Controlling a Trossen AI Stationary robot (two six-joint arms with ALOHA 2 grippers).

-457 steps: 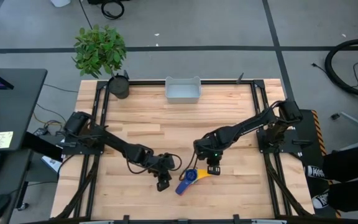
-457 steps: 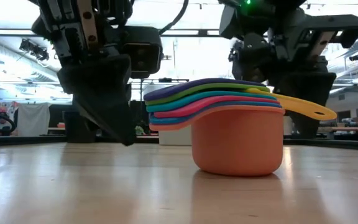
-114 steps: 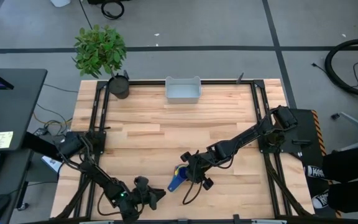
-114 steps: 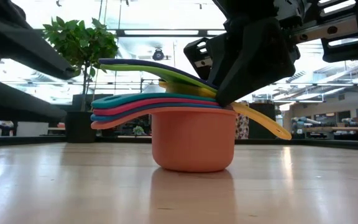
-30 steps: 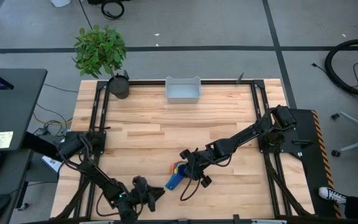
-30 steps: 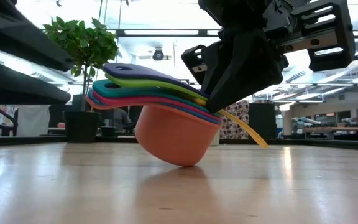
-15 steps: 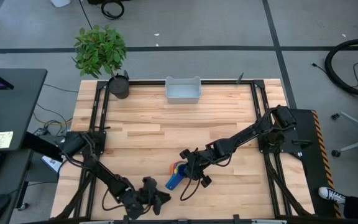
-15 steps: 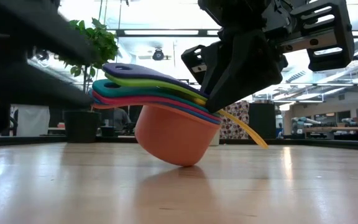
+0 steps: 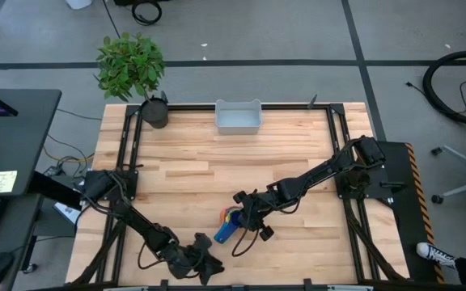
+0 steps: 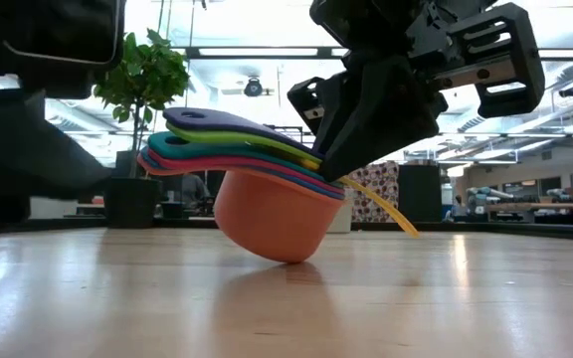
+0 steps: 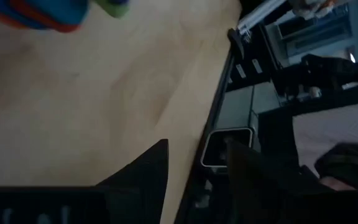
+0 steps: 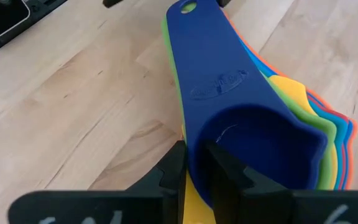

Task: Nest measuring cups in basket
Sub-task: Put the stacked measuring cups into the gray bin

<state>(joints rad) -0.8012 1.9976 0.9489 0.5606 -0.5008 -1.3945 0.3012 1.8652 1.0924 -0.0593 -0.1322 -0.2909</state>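
- High view: the right gripper [image 9: 239,221] pinches the stacked measuring cups [image 9: 228,227] at lower centre; the basket [image 9: 238,118] sits at top centre, well apart.
- Low view: the stack is tilted on the table [image 10: 446,298].
- Left wrist view: the left gripper [image 11: 194,158] is spread, empty.

Even overhead daylight, bright glare from ceiling lights behind low view, left arm [image 10: 28,109] smeared dark, left wrist view blurred.
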